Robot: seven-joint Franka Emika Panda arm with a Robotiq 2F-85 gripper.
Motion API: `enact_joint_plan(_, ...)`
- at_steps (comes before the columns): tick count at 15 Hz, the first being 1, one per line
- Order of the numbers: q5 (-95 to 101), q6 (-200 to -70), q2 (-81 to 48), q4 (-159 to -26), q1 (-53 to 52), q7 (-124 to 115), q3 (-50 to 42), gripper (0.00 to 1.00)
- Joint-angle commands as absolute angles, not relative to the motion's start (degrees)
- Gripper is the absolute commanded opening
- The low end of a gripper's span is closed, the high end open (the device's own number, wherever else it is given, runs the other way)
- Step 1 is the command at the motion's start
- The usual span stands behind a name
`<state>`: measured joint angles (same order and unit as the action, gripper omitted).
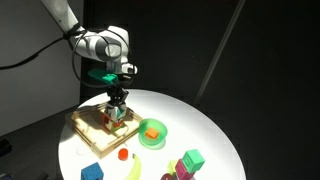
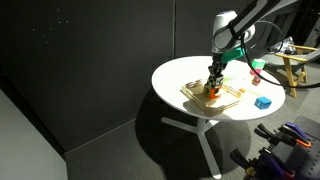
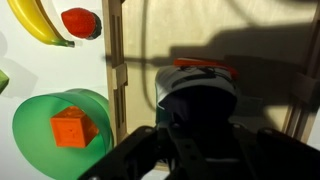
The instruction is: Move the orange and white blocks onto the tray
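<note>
Black walls surround a round white table [image 1: 205, 130]. Low over the light wooden tray [image 1: 90, 128] hangs the gripper [image 1: 118, 108], with the orange block [image 3: 205, 66] in the green bowl beside the tray. Whether it grips, I cannot tell.

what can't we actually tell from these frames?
The gripper: open or shut is unclear; it is tiny in both exterior views, and dark and shadowed in the wrist view.
The white block: held or not is unclear; the gripper covers part of it, and the exterior views are too small.
</note>
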<state>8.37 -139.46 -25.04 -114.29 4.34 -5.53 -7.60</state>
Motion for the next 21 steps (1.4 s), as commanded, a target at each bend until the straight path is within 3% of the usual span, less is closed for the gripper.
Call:
enact_joint_plan(1, 7.8, -138.8, -26.1, -112.5, 4.0, -6.8, -7.8, 0.65)
enact_joint_plan(5, 7.7, -138.7, -26.2, -112.6, 4.1, -6.7, -7.8, 0.98)
enact_joint_plan(6, 7.8, -138.7, -26.3, -112.7, 4.1, -6.8, -7.9, 1.0)
enact_joint_plan(21, 8.4, -137.3, -23.1, -114.1, 3.3, -9.2, -8.4, 1.0)
